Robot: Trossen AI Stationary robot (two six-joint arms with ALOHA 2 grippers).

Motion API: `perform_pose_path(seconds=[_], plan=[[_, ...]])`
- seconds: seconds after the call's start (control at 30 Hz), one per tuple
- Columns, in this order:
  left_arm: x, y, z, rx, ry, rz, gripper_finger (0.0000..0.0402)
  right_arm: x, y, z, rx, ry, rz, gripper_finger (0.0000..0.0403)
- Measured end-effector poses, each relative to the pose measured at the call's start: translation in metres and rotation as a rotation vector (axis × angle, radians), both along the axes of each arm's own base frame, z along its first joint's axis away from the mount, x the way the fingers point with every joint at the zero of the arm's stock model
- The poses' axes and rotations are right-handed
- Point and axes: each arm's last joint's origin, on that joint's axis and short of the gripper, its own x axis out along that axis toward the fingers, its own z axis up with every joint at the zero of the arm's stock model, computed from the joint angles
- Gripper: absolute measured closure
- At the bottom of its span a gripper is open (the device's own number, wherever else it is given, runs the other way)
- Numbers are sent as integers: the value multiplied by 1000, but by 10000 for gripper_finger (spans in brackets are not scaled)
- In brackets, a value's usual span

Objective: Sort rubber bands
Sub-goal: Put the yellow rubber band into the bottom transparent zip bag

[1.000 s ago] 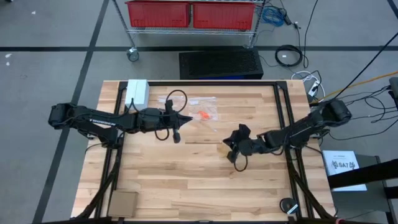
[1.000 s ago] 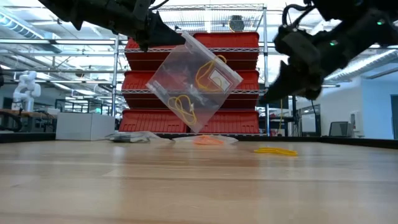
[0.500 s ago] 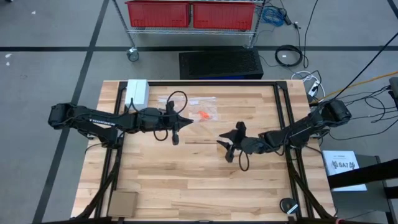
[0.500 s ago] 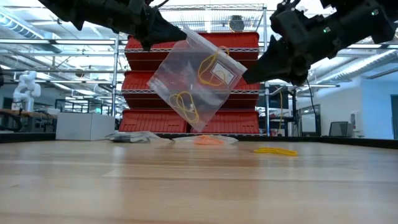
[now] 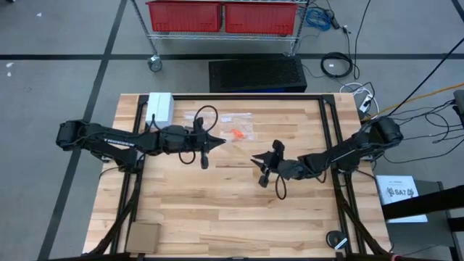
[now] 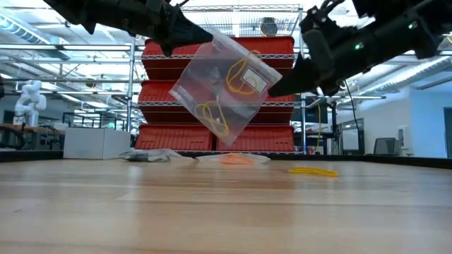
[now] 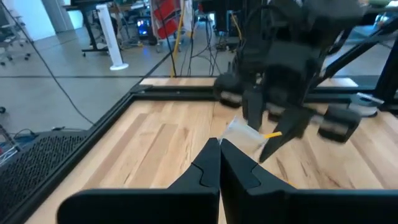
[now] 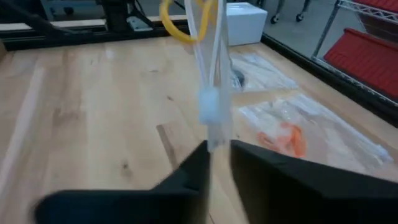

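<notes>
Left gripper (image 6: 201, 37) is staying clenched on one corner of the clear zip bag (image 6: 222, 88), holding it up in the air over the middle of the worktop (image 5: 217, 210), slightly toward the far edge. Bag is hanging tilted, a few yellow rubber bands (image 6: 212, 116) sitting inside it.

What's changing: the right gripper (image 6: 272, 88) was standing off to the right of the bag a second ago; it's now closing in on the bag's opposite top corner. In the right wrist view the bag's edge (image 8: 208, 112) is sitting right in the narrow gap between its fingers (image 8: 186, 171). Jaws are slightly parted around the edge; can't tell if they're actually pinching the plastic yet. In the high view the two grippers are now near each other.

My read: the right arm is going for the second hold needed to pull the bag mouth open, so the bagging step is about to start rather than done.

Other task items are lying on the worktop: loose yellow bands (image 6: 313, 171) toward the right, an orange bunch (image 5: 235, 134) inside a flat bag (image 8: 311, 127) near the far edge, another flat bag (image 8: 258, 65) beside it. White box (image 5: 159, 107) at the far left corner is idle.

Risk: the bag is thin and swinging, so the right gripper could easily be closing on air.
</notes>
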Motion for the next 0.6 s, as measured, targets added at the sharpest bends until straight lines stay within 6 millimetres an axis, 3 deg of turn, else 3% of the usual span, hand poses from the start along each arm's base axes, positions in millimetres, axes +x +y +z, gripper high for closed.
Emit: perform_pose_path(seconds=[0.13, 0.6], plan=[[0, -1, 1, -4, -13, -27, 401, 5, -3, -5, -32, -14, -30, 392], [0, -7, 1, -28, -15, -68, 401, 16, 6, 38, -126, -83, 35, 402]])
